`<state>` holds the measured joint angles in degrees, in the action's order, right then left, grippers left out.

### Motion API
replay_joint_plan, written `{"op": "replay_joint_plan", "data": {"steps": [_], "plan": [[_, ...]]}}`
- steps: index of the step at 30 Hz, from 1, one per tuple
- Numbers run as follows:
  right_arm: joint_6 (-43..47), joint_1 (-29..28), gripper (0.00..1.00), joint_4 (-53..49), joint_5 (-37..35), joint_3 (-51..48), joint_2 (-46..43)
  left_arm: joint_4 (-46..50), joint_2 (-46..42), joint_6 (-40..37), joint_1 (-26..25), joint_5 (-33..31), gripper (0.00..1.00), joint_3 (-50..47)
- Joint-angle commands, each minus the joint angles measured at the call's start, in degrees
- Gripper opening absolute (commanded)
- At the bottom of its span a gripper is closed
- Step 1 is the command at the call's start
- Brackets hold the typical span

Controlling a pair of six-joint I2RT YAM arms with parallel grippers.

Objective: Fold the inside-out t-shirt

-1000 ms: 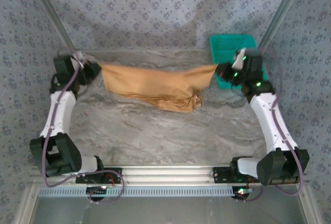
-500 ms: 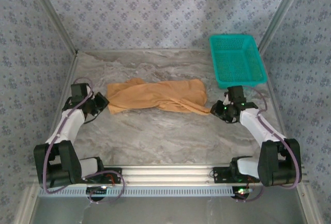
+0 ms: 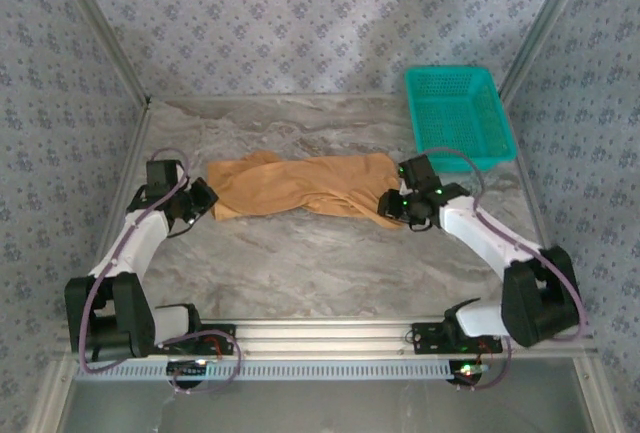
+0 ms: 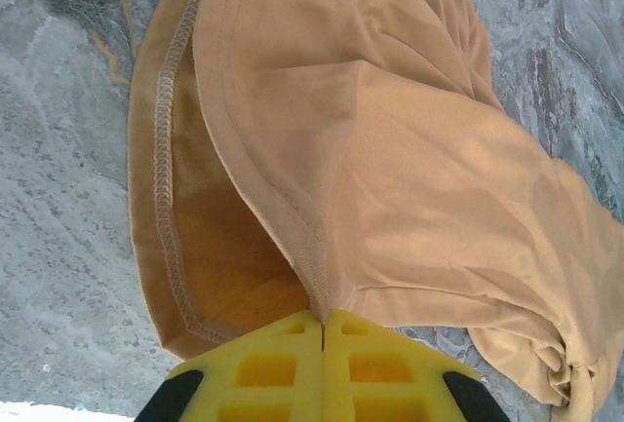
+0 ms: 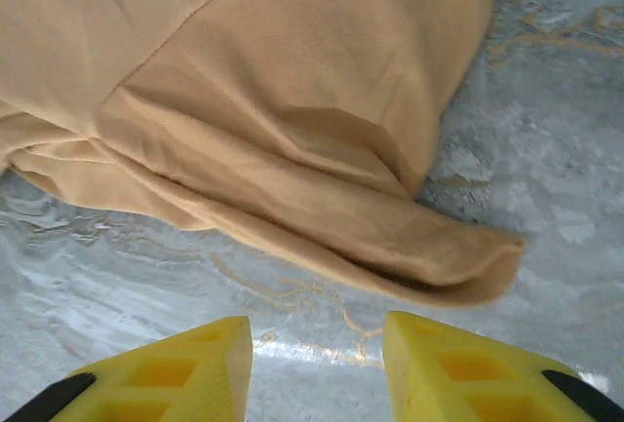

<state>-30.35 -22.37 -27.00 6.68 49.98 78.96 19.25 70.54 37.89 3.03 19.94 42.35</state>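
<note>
The inside-out t-shirt (image 3: 300,185) lies in a rumpled tan band across the middle of the marble table. My left gripper (image 3: 203,196) is at its left end, yellow jaws pressed together on a stitched seam of the t-shirt (image 4: 322,295). The hem and its overlock stitching run down the left of that wrist view. At the shirt's right end my right gripper (image 3: 392,205) stands open. Its yellow fingers (image 5: 175,368) are apart over bare table, just short of a folded edge of the t-shirt (image 5: 429,256), with nothing between them.
A teal mesh basket (image 3: 458,113) stands at the back right, beyond the right arm. Patterned walls close in the table at the back and both sides. Bare marble table (image 3: 320,273) stretches between the shirt and the arm bases.
Both arms came down and inward from holding the shirt stretched in the air; the shirt now lies on the table. The right gripper let go of its end and opened.
</note>
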Motion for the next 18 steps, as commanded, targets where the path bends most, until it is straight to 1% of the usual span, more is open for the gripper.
{"op": "replay_joint_plan", "data": {"steps": [1,4,7,8,12,13,14,18], "plan": [[4.9,-1.2,0.43,-1.3,-1.9,4.6,5.9,-0.8,-0.2,-1.5,-0.7,-1.1,0.05,1.4],[6.6,-1.8,0.46,-1.0,-3.0,7.4,11.1,0.2,-1.0,-1.9,-0.9,-2.3,0.05,1.4],[7.1,-1.7,0.45,-0.3,-4.0,9.6,14.8,1.3,-2.3,-2.5,-1.0,-3.5,0.05,1.3],[7.2,-1.7,0.43,-0.3,-4.2,10.4,15.8,1.8,-2.7,-2.7,-1.0,-3.8,0.05,1.3],[7.0,-1.8,0.1,-0.8,-3.9,12.2,16.3,3.1,-3.3,-3.6,-1.0,-4.2,0.05,1.7],[6.9,-1.9,0.04,-0.9,-3.8,12.3,15.7,3.3,-3.2,-3.7,-1.0,-4.3,0.05,1.8],[6.9,-2.0,0.0,-1.4,-3.8,12.3,15.0,3.4,-3.2,-3.9,-1.0,-4.3,0.05,1.9],[7.1,-1.9,0.0,-3.7,-4.8,12.6,11.4,2.9,-2.7,-3.8,-1.0,-4.0,0.04,1.9]]}}
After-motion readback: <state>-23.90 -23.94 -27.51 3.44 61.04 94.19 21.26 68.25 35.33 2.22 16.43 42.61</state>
